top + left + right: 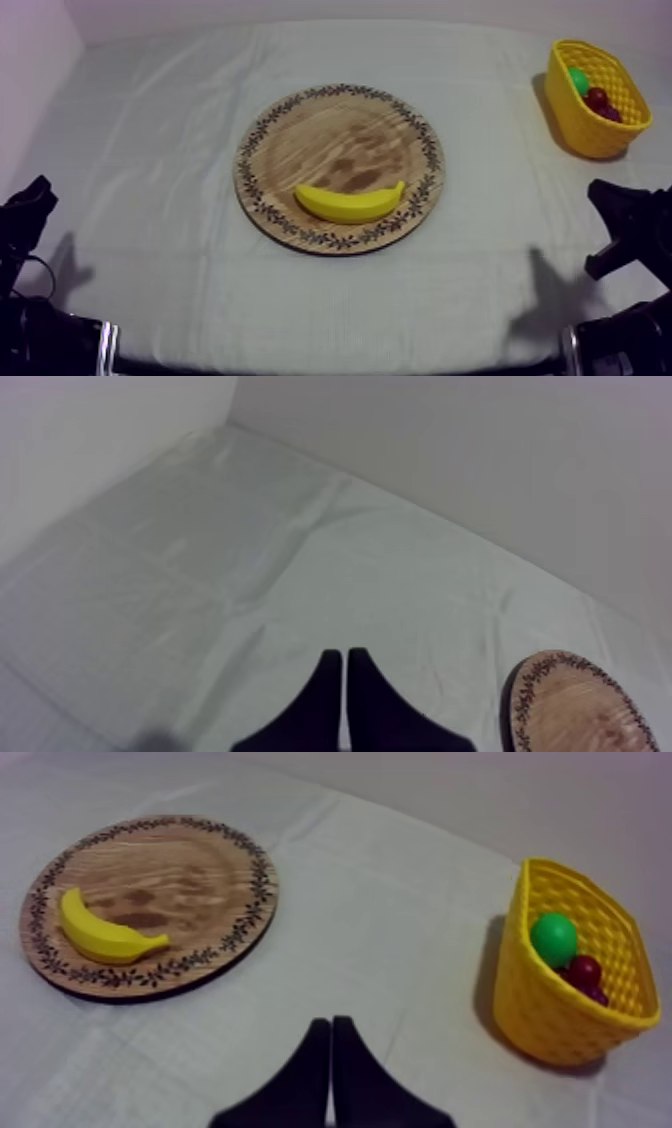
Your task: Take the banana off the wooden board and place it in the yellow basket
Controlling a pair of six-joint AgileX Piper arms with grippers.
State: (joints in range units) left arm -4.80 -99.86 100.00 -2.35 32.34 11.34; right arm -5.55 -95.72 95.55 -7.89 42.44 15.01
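**Banana on the board, both grippers closed and well apart from it**

The yellow lattice-walled basket [540, 1014] stands on the grey-white cloth [150, 150] at the far right of the table. Inside it lie a round green toy fruit [553, 938] and a small red fruit [585, 970] just beside it. Something darker sits beneath the red one, and its kind cannot be told.

The round wooden board with a patterned rim [340, 130] lies in the middle of the table. It carries the curved yellow toy banana [350, 203], which rests near the board's front edge with its ends turned up towards the far side.

The right gripper [331, 1024] has its two black fingers pressed together into a narrow wedge with nothing between them. It is held well above the cloth between board and basket, well apart from the banana. The left gripper [344, 661] is likewise pressed together on nothing, over bare cloth, with the board's rim off to one side.
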